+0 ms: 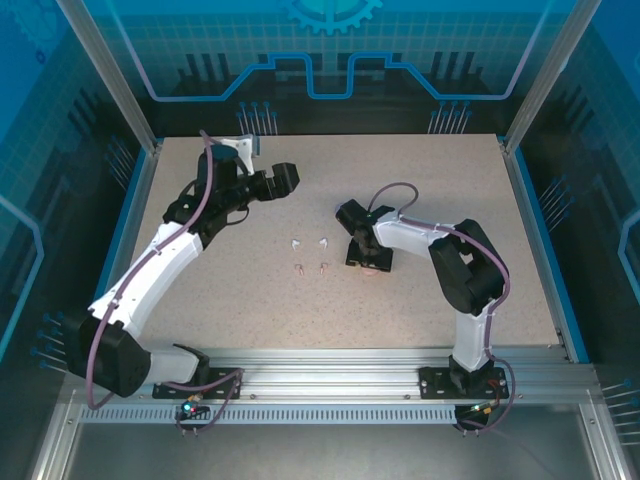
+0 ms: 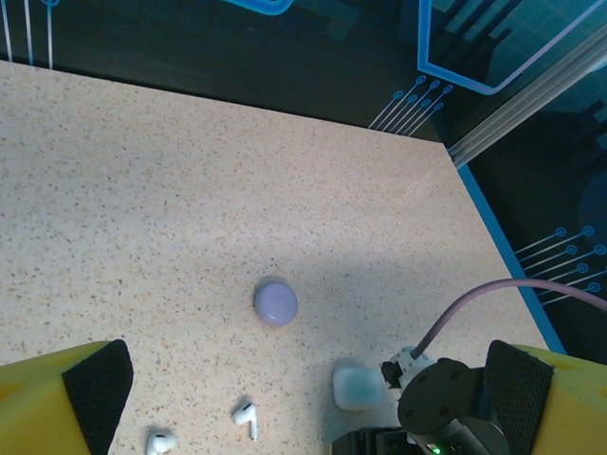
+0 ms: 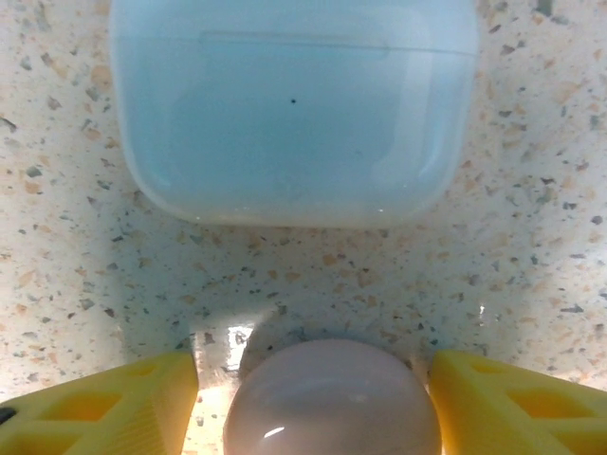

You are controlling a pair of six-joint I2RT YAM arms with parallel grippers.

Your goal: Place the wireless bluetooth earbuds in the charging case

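From above, my left tool [image 1: 283, 180] hangs wide and empty over the far left of the desk [image 1: 200, 300], well apart from the work. The white earbuds [image 1: 297, 243] and pink earbuds [image 1: 300, 267] lie loose mid-desk, just left of my right tool [image 1: 368, 258], which is down at the surface.

On the left wrist view, a purple case [image 2: 275, 303] sits alone ahead. A pale blue case [image 2: 356, 387] sits just beside the right arm's wrist.

On the right wrist view, the pink case [image 3: 332, 403] sits between half-wide pads. The right pad is about touching it and the left shows a sliver of desk, so I judge it is not gripped yet. I would centre first so both pads meet together; otherwise this smooth, rounded shell may skid. The pale blue case lies just beyond, so I should not push forward. It looks shut, and a lid must open before any earbud goes in.
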